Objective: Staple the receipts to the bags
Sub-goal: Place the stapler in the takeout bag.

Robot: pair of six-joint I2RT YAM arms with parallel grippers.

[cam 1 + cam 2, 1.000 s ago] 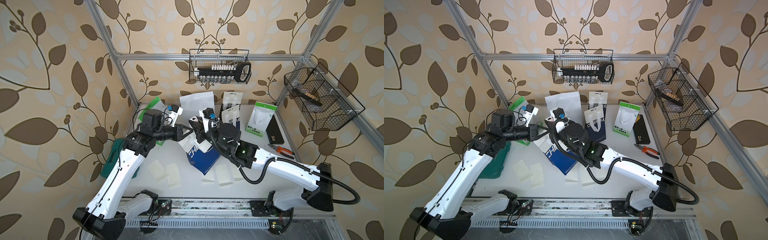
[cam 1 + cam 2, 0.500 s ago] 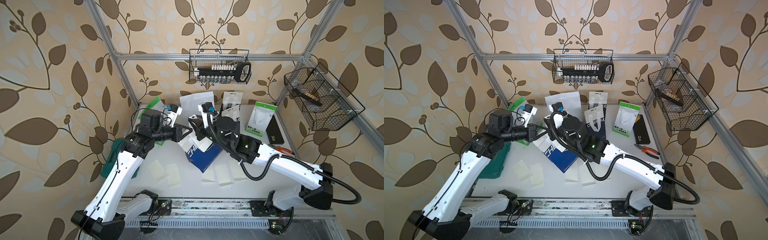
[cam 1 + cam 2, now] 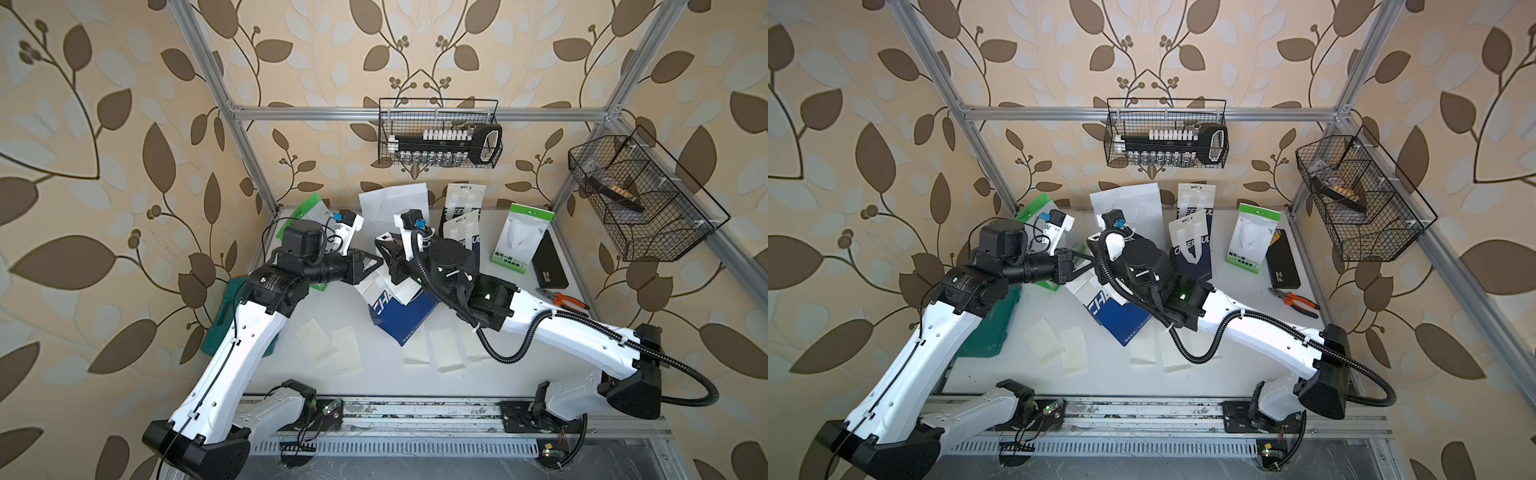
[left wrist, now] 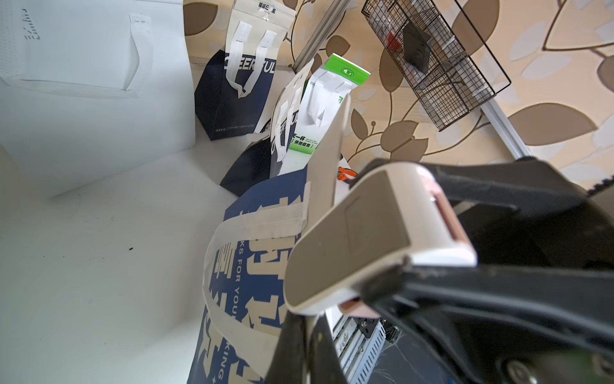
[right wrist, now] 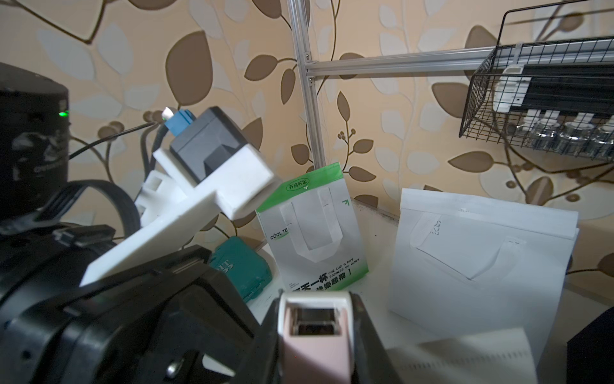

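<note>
Between the jaws of the right gripper [image 5: 315, 311] sits a stapler [image 5: 315, 352], clamped across its body. It is smooth moulded plastic, a white cap over a pale pink base, with a rectangular slot at the nose.

Just beside it, the jaws of the left gripper [image 3: 376, 264] are pressed together at the top edge of the blue bag [image 4: 246, 292]; the pinch point itself is hidden. This bag is matte paper with a flat cream handle. It reads "KS FOR YOU" and "KING" in the left wrist view and "CHA" in both top views. A receipt [image 3: 408, 294], thin cream paper, lies on the bag under the right wrist.

Beyond the jaws stand:
- two navy bags [image 4: 232, 99] marked "CHEERFUL";
- two green bags [image 5: 315, 239], one reading "COOL TE" and "ONE CUP A DAY SADNESS GO AWAY";
- a plain white bag [image 5: 481, 252].

On the near side of the jaws, five more receipts [image 3: 347, 349] lie flat on the table [image 3: 374, 374].
</note>
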